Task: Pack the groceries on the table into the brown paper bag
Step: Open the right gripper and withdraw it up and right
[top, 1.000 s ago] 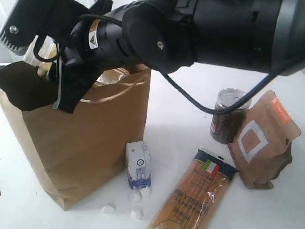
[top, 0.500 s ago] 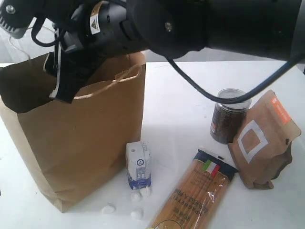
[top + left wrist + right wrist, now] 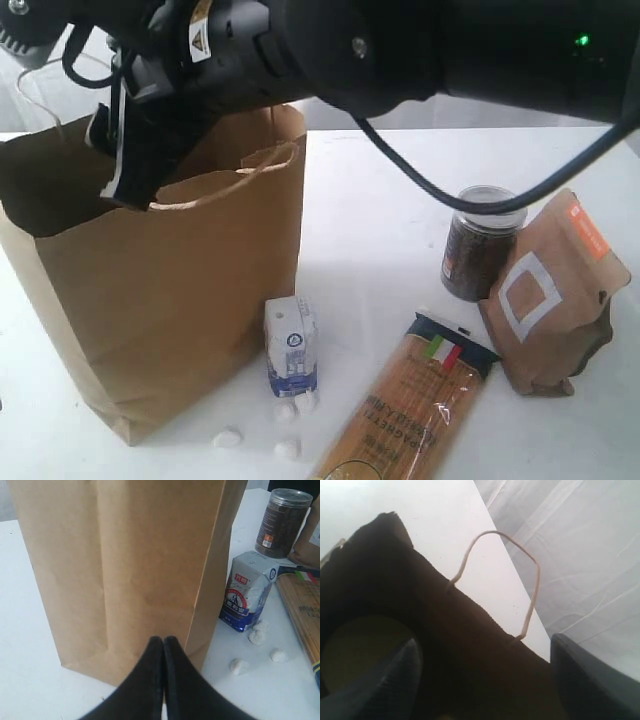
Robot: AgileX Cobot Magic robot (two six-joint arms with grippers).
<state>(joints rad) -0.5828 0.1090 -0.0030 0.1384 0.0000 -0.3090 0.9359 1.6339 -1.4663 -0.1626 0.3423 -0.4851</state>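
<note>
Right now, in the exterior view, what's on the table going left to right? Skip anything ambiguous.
brown paper bag → small white-blue carton → spaghetti packet → dark lidded jar → brown pouch. The small white lumps are left out because they overlap the carton's span.

Surroundings. Pale cloth (image 3: 585,550): white to grey fabric hung in long soft folds and fine creases, shown in the right wrist view; grey band (image 3: 500,116): narrow strip of plain backdrop in the upper right of the exterior view; bright patch (image 3: 50,95): paler, faintly creased backdrop at the upper left of that view; its material cannot be told.
</note>
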